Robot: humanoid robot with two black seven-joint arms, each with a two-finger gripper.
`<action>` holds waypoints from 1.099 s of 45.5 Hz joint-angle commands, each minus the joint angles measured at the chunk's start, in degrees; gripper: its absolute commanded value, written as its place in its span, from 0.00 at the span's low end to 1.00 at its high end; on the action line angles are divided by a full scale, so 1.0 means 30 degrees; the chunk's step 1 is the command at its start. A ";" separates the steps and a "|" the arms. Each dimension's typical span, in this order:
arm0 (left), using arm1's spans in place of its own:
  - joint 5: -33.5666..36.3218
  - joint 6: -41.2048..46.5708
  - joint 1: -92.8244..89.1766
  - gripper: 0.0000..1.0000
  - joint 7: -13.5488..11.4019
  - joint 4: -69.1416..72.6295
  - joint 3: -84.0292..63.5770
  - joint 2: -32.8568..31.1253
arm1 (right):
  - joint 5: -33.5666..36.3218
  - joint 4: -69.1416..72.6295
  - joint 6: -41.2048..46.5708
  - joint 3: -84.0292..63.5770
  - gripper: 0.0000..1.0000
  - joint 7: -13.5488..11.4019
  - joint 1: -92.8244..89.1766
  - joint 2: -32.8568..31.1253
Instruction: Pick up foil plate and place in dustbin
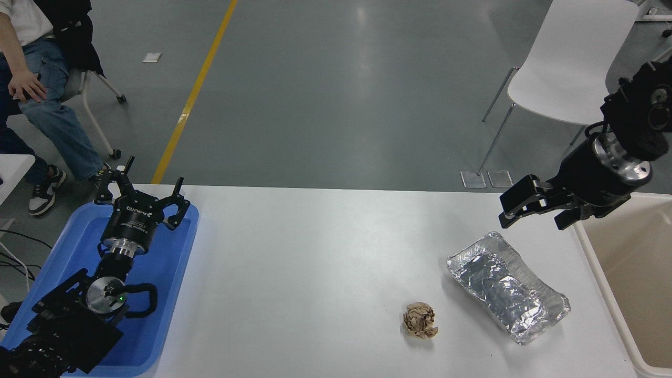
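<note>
White tabletop (315, 252): foil plate (508, 287) untouched nr right edge, beside dustbin (630, 262). Right gripper (530, 207) empty, fingers apart, above plate. Left gripper (142, 197) spread, parked. Grasp, drop pending.

We see the foil plate (508, 287) as crinkled, shiny aluminium. The paper ball (420, 321) looks rough, matt and brown. The dustbin (604, 273) at the table's right edge is smooth cream plastic; the tray (181, 252) at the left edge is glossy blue plastic. The table (315, 252) is smooth, matt white.
</note>
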 commanded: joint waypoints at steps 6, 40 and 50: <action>0.0002 0.0000 0.0000 1.00 -0.0024 0.0000 0.0000 0.0000 | 0.0003 -0.0007 -0.0002 0.0030 1.00 -0.0001 0.0023 0.0020; 0.0002 0.0000 0.0000 1.00 0.0005 0.0000 0.0000 0.0000 | -0.0026 -0.0358 -0.0002 0.0001 1.00 0.0000 -0.0445 0.0577; 0.0002 0.0000 0.0000 1.00 -0.0023 0.0000 0.0000 0.0000 | -0.0056 -0.0680 -0.0002 0.0001 1.00 -0.0001 -0.0827 0.0606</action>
